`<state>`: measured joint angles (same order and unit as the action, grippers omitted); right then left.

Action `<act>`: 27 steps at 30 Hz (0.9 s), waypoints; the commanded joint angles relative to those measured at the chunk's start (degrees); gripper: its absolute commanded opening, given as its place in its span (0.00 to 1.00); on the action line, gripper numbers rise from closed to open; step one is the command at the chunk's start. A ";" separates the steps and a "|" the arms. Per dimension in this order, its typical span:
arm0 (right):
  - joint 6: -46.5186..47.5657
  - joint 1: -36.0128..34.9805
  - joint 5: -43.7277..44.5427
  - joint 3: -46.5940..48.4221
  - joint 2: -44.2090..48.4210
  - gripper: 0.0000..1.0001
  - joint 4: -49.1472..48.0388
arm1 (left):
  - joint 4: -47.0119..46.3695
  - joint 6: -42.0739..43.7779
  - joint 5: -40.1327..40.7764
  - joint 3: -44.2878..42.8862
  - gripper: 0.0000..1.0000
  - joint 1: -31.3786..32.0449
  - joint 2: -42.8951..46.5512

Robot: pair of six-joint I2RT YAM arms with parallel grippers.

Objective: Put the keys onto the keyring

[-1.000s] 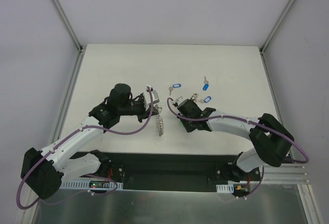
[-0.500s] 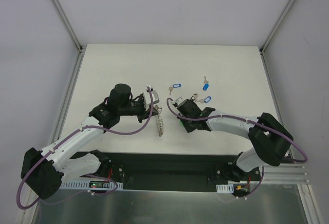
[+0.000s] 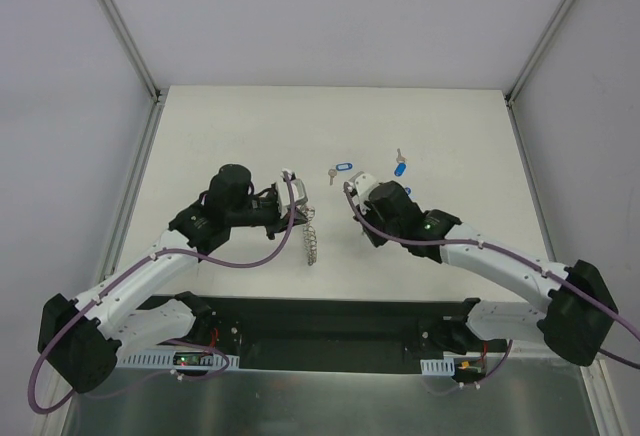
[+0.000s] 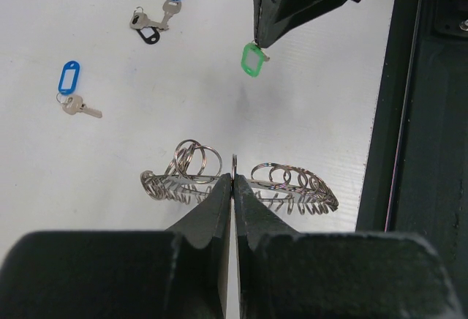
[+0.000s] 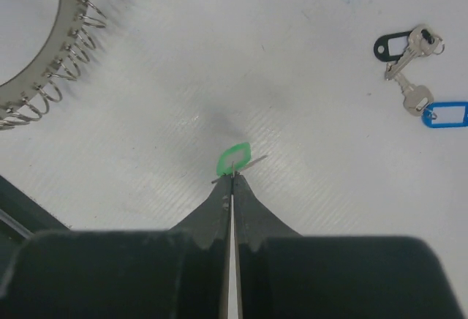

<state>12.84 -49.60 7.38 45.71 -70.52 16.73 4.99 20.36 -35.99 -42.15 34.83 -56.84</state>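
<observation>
Between the two arms, the right gripper (image 5: 232, 176) had changed the most. A second before, its jaws stood partly apart, low over the surface (image 3: 450, 136). Now they were fully closed, and they pinched the green key (image 5: 234, 159) at the lower end of its tag. The tag hung free at the fingertips and its shadow lay apart from it on the surface, so I judged that the key was already lifted. The right arm had also stretched and turned since then.

The left gripper (image 4: 232, 180) was closed as before on the rim of the keyring (image 4: 285, 187), and from above the ring showed edge-on. Whether its far edge rested on the surface I could not tell. The green key was near the keyring but clearly apart from it.

For the task this meant that the pick-up of the first key looked done, and the threading onto the ring was not yet begun. The blue keys (image 4: 68, 77) and one black-tagged key (image 4: 148, 34) lay further away on the surface.
</observation>
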 commanded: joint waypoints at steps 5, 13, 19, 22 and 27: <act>13.15 0.30 -14.90 -2.73 9.52 0.01 -10.39 | -2.18 3.89 -4.35 0.75 0.00 0.85 1.55; 19.41 0.21 -26.00 -4.23 9.35 0.01 -16.47 | -1.13 5.57 -4.79 0.76 0.00 2.52 -1.08; 22.31 0.30 -30.92 -3.70 9.26 0.01 -16.47 | -0.51 6.09 -4.36 0.40 0.00 4.46 -1.17; 22.93 0.21 -31.89 -3.18 8.56 0.01 -18.49 | -0.07 6.79 -3.30 0.49 0.00 5.33 -1.17; 23.20 0.21 -33.65 -2.73 7.15 0.01 -20.24 | 0.37 7.06 -2.95 0.23 0.00 6.30 -1.08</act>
<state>34.22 -49.58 -22.15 41.45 -62.59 1.08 6.63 25.74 -38.39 -41.25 40.16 -58.46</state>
